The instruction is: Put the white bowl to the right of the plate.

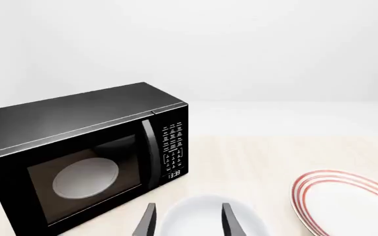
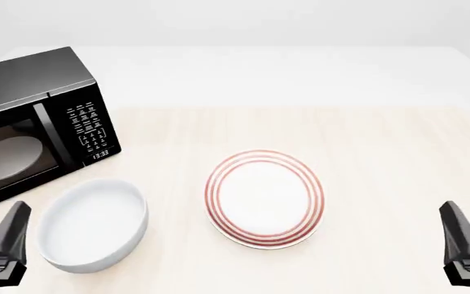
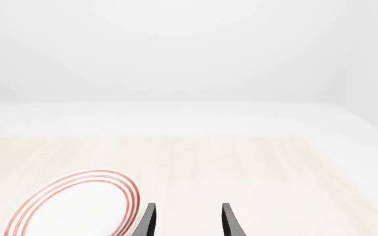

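On the pale wood table (image 2: 382, 153), the white bowl (image 2: 92, 225) sits upright left of the plate (image 2: 265, 199); both tools apparently spread.

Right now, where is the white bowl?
In the front view, the white bowl sits left of the plate, below the microwave, beside the left gripper.

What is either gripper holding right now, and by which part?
Nothing is held. The left gripper and right gripper are both open and empty; the white bowl sits untouched on the table.
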`<state>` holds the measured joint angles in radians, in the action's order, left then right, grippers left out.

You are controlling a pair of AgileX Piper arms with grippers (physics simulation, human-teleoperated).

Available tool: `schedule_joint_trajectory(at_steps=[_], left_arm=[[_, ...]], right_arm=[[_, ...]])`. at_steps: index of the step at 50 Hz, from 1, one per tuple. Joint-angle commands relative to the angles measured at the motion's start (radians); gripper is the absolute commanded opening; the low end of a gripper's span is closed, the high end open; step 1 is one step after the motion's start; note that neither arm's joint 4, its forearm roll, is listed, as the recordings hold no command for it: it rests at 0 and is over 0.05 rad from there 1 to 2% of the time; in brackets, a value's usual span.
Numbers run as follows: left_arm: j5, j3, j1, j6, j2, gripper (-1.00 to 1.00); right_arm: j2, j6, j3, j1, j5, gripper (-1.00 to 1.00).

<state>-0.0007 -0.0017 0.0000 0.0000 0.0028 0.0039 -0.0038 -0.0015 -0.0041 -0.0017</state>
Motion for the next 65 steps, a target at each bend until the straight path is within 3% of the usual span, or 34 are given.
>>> schedule_joint_trajectory(at_steps=[1, 6, 11, 15, 17, 22, 28, 32, 49, 53, 57, 65], left_arm=[[-0.001, -0.003, 0.0, 0.0, 0.004, 1.0], [-0.001, -0.003, 0.0, 0.0, 0.004, 1.0], [-0.001, -0.003, 0.0, 0.0, 0.004, 1.0], [-0.001, -0.003, 0.0, 0.0, 0.004, 1.0], [-0.001, -0.003, 0.0, 0.0, 0.004, 1.0], [-0.001, -0.003, 0.0, 0.0, 0.004, 1.0], [-0.001, -0.003, 0.0, 0.0, 0.004, 1.0], [-0.001, -0.003, 0.0, 0.0, 0.004, 1.0], [-0.001, -0.003, 0.0, 0.0, 0.004, 1.0], [-0.001, -0.003, 0.0, 0.0, 0.004, 1.0], [-0.001, -0.003, 0.0, 0.0, 0.004, 1.0], [-0.001, -0.003, 0.0, 0.0, 0.004, 1.0]], right_arm=[[0.024, 0.002, -0.002, 0.0, -0.015, 1.0], [0.035, 0.016, -0.003, -0.008, -0.021, 1.0], [0.05, -0.006, -0.007, -0.001, -0.028, 1.0], [0.163, 0.014, -0.025, 0.022, -0.089, 1.0], [0.281, 0.028, -0.032, 0.045, -0.165, 1.0], [0.382, 0.055, -0.087, 0.126, -0.199, 1.0], [0.559, 0.024, -0.171, 0.18, -0.248, 1.0], [0.667, 0.032, -0.238, 0.24, -0.271, 1.0], [1.003, -0.029, -0.497, 0.417, -0.274, 1.0], [1.079, -0.026, -0.556, 0.45, -0.264, 1.0], [1.177, 0.011, -0.607, 0.475, -0.268, 1.0], [1.314, -0.005, -0.738, 0.52, -0.231, 1.0]])
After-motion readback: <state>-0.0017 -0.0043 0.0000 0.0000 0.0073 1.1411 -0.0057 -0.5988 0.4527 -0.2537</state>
